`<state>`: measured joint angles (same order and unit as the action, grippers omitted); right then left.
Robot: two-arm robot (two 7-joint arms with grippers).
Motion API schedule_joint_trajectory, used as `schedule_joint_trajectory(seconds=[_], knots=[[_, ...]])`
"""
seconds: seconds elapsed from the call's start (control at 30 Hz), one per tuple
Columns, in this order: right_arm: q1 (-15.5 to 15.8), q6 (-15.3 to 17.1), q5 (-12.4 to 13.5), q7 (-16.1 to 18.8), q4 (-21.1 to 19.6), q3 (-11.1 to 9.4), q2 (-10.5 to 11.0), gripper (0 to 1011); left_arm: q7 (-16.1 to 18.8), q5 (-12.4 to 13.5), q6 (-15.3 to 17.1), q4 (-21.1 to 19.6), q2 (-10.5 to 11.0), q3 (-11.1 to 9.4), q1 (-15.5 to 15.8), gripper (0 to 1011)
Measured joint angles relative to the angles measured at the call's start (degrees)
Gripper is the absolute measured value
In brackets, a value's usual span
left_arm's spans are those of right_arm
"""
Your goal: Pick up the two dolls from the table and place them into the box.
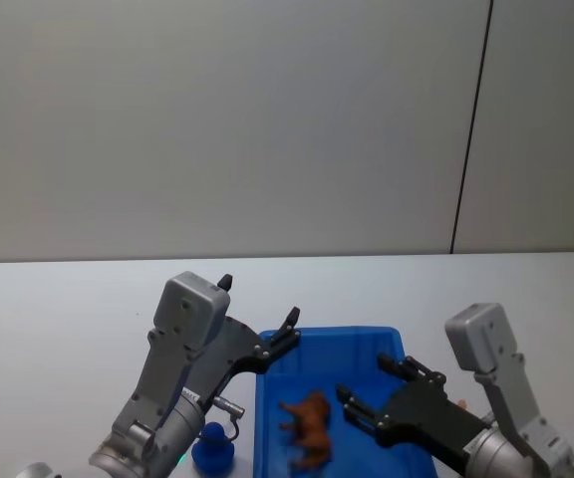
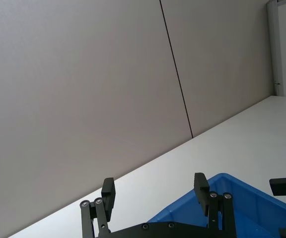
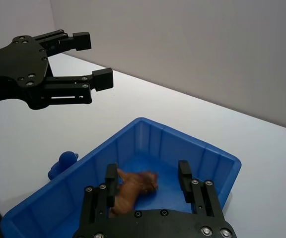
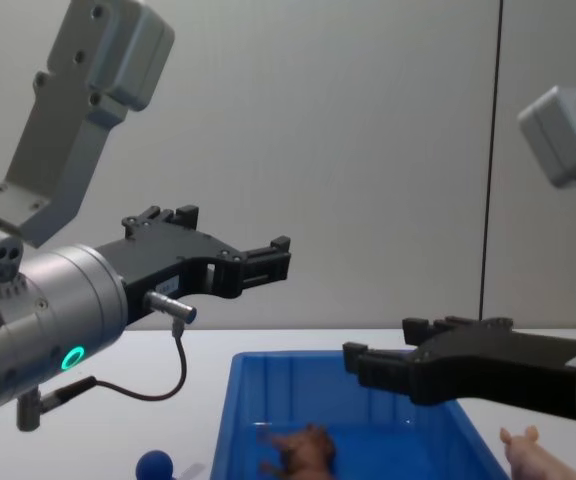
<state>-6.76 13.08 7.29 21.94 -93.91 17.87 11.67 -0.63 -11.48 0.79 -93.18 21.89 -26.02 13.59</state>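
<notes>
My right gripper (image 1: 364, 378) hangs over the open blue box (image 1: 332, 334), its two black fingers spread apart with nothing between them; in the right wrist view the brown lion doll (image 3: 133, 191) sits directly below that gap, inside the box, its outline blurred; I cannot tell whether it rests on its feet or on its side.

My left gripper (image 1: 259, 301) is raised above the white table (image 1: 68, 299), just off the box's left rear corner; its fingers are also parted and empty, pointing out over the table towards the far wall (image 1: 267, 119), which is plain grey with one dark vertical seam.

The pale pink pig doll (image 4: 533, 447) lies on the table outside the box, just beside its right wall and close under my right arm; part of it is hidden by the arm, so I cannot make out how it lies.

A small blue object (image 1: 212, 448) with a rounded top stands on the table beside the box's left wall, near the base of my left arm; it touches neither gripper.
</notes>
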Motion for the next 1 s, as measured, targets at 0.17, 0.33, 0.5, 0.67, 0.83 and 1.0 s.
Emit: schedule_joint_trajectory(seconds=[0.17, 0.33, 0.5, 0.67, 0.83, 1.0], knots=[[-0.01, 0.28, -0.35, -0.75, 0.27, 0.17, -0.09, 846, 0.0, 0.0, 0.0, 0.0, 0.0, 0.0, 0.0, 1003], [0.56, 0.52, -0.42, -2.26, -0.12, 0.05, 0.33, 974, 0.0, 0.0, 0.0, 0.0, 0.0, 0.0, 0.0, 1003], [1.72, 0.79, -0.47, -4.7, -1.36, -0.44, 1.18, 1001, 0.0, 0.0, 0.0, 0.0, 0.0, 0.0, 0.0, 1003], [2.99, 1.13, -0.46, -7.25, -2.74, -0.97, 2.11, 1001, 0.0, 0.0, 0.0, 0.0, 0.0, 0.0, 0.0, 1003], [4.64, 1.58, -0.27, -10.64, -4.46, -1.67, 3.21, 1001, 0.0, 0.0, 0.0, 0.0, 0.0, 0.0, 0.0, 1003], [6.1, 2.06, 0.25, -13.4, -5.65, -2.34, 4.15, 1001, 0.0, 0.0, 0.0, 0.0, 0.0, 0.0, 0.0, 1003]])
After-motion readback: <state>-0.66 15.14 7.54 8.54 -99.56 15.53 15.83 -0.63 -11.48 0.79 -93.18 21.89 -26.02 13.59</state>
